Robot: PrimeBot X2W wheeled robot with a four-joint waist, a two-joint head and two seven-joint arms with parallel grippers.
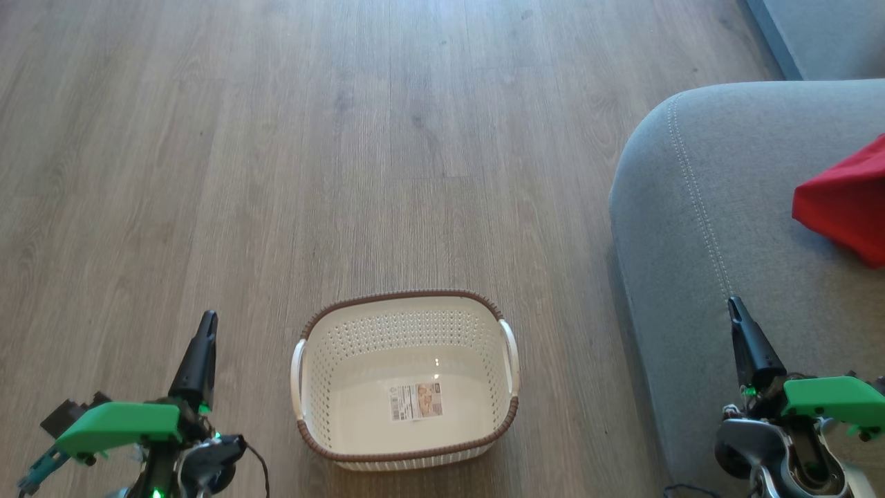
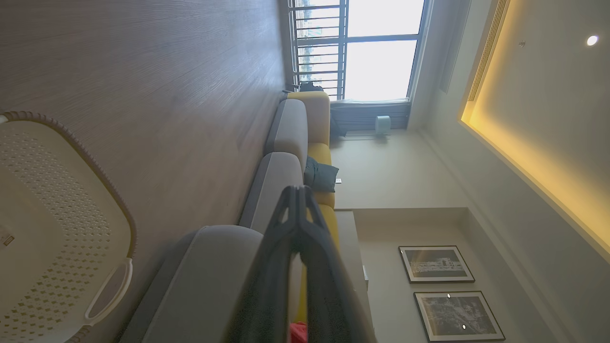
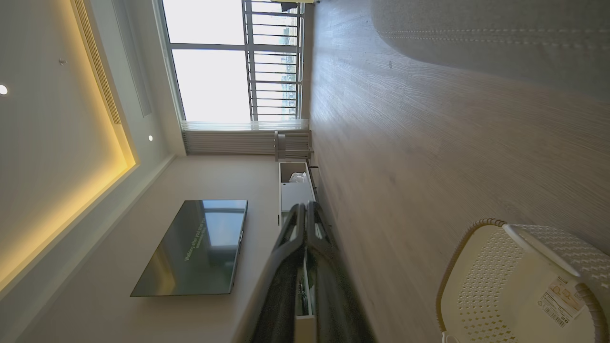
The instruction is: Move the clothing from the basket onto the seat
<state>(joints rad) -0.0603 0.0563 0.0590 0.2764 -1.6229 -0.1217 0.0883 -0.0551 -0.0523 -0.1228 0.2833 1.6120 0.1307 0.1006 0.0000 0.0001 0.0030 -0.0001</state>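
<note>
We find the basket (image 1: 401, 328) standing upright on the wooden floor (image 1: 346, 138), just off the rounded corner of the seat (image 1: 726, 173) and apart from it. The basket's cream bottom shows plainly, with the paper label (image 1: 417, 401) lying flat on it. The clothing (image 1: 847, 200), a bright red mass of fabric, rests on the seat, well back from the corner and from the line of pale stitching (image 1: 698, 207). Its far part is cut off by the picture edge, so we cannot tell whether it is one garment or two. The left claw (image 1: 205, 328) hangs over the floor beside the basket's left handle (image 1: 298, 366), clear of it, with its fingers pressed together and nothing between them. The left wrist view confirms this: the left claw (image 2: 298, 190) has its tips meeting, with the basket (image 2: 57, 214) and the seat (image 2: 200, 286) beyond. The right claw (image 1: 735, 308) stands over the seat near the stitching, likewise fully closed and holding nothing. We cannot tell whether it touches the cushion. The right wrist view shows the right claw (image 3: 305, 207) with its tips together and the basket (image 3: 486, 281) on the floor.
</note>
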